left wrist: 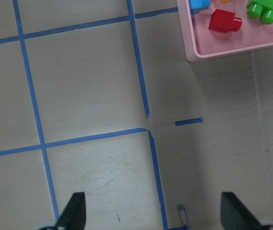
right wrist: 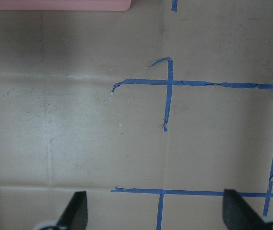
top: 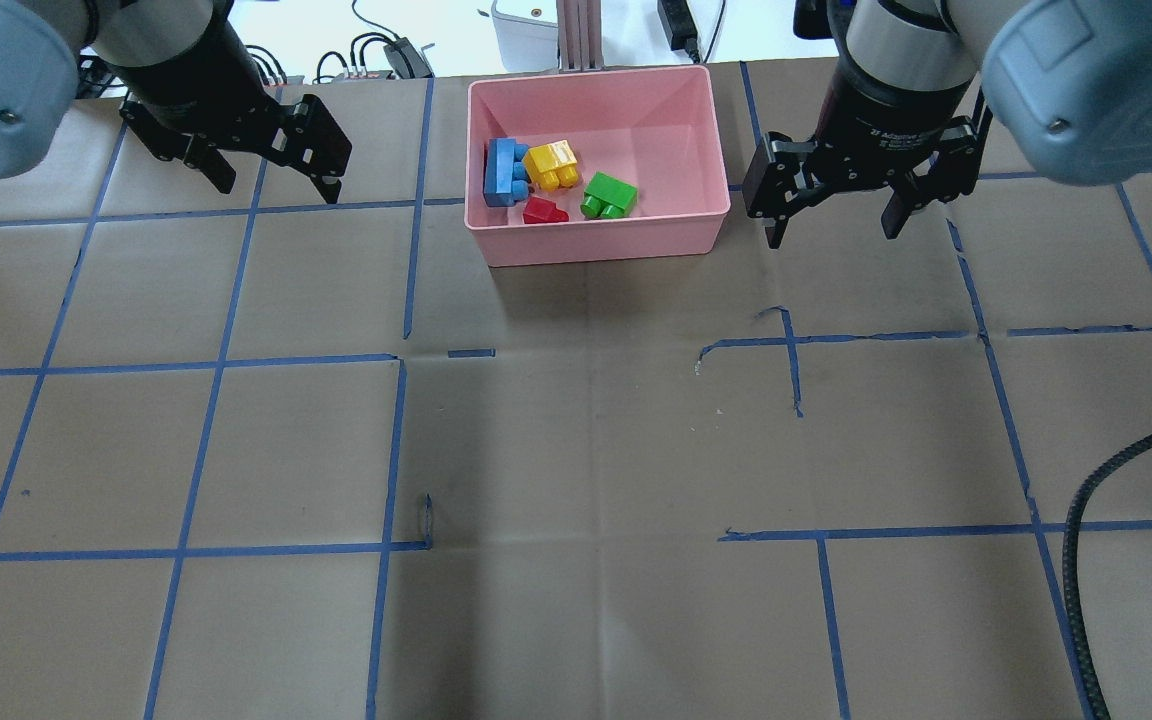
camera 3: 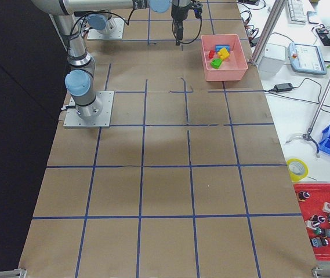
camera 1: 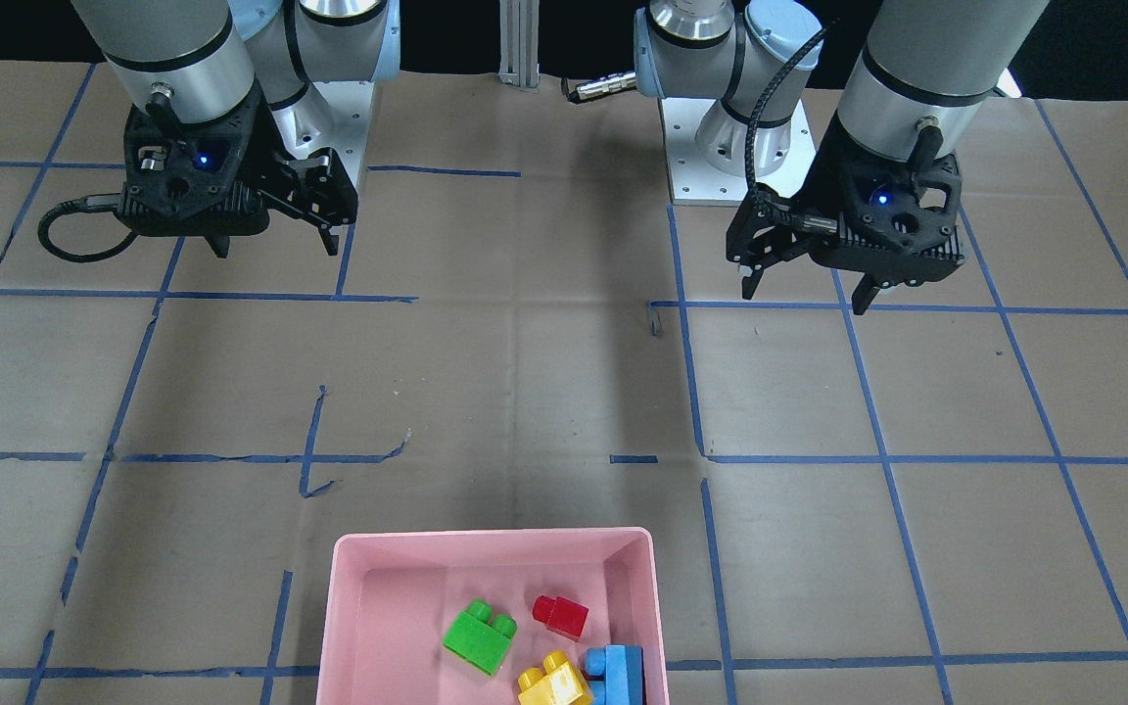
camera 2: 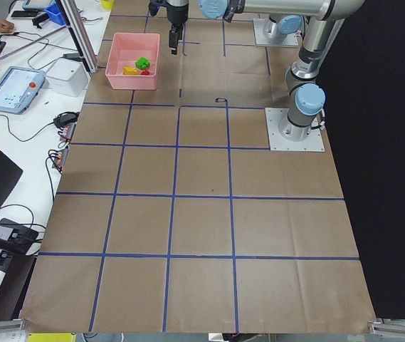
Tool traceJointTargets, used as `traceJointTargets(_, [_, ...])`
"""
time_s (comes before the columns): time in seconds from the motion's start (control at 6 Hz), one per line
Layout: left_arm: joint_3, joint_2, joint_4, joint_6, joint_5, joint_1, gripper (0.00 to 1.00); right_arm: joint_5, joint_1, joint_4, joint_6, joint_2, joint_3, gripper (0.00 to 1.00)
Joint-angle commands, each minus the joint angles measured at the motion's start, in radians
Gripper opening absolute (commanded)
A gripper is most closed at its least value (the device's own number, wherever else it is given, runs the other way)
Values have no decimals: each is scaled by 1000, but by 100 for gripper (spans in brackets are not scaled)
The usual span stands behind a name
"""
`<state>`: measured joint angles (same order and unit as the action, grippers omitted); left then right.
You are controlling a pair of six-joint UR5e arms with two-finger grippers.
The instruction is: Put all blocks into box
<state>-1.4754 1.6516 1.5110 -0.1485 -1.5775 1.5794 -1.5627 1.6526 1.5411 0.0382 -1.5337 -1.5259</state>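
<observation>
All four blocks lie inside the pink box [top: 601,245]: the green [top: 608,196], light blue [top: 503,172], red [top: 542,211] and yellow [top: 553,164] ones. They also show in the front view: green [camera 1: 479,636], red [camera 1: 560,617], yellow [camera 1: 554,681], light blue [camera 1: 618,671] in the box [camera 1: 486,536]. My left gripper [top: 279,190] hovers open and empty to the box's left. My right gripper [top: 831,235] hovers open and empty just right of the box. The left wrist view shows the box corner [left wrist: 222,50] with the red block [left wrist: 224,21]. The right wrist view shows only the box's edge [right wrist: 54,5].
Brown paper with a blue tape grid [top: 396,450] covers the table. An aluminium post [top: 581,35] stands behind the box. A black cable [top: 1086,520] hangs at the right. The arm bases [camera 1: 740,147] sit at the robot's side. Side benches hold a tablet [camera 2: 13,89] and bins.
</observation>
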Motion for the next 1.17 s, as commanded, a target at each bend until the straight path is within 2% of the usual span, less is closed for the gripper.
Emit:
traceJointTargets(0.0, [0, 5, -5, 23, -3, 8, 99, 9, -20, -1, 0, 0, 1, 100])
traceJointTargets(1.0, [-5, -15, -5, 9, 1, 1, 99, 6, -17, -15, 3, 0, -2, 100])
